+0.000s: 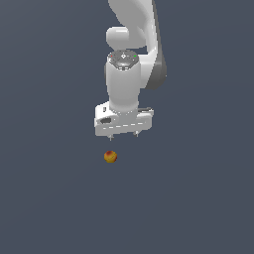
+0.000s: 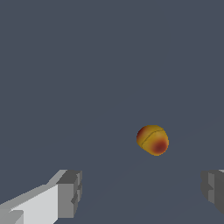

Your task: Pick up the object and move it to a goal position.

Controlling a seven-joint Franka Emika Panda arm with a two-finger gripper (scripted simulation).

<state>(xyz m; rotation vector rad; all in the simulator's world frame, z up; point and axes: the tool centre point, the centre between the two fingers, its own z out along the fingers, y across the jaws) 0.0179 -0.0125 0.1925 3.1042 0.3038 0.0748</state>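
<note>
The jaws stand spread wide, holding and touching nothing, the gripper (image 1: 123, 135) pointing downward. The ball (image 1: 110, 157), mottled orange-yellow with red patches, lies apart from it on the plain grey floor (image 1: 198, 198), lower in the exterior view and slightly toward that view's left

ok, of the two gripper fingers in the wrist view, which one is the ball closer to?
The grey-padded finger at the frame edge, not the one on the white bar. The ball sits off-centre toward it; the open gripper touches nothing.
</note>
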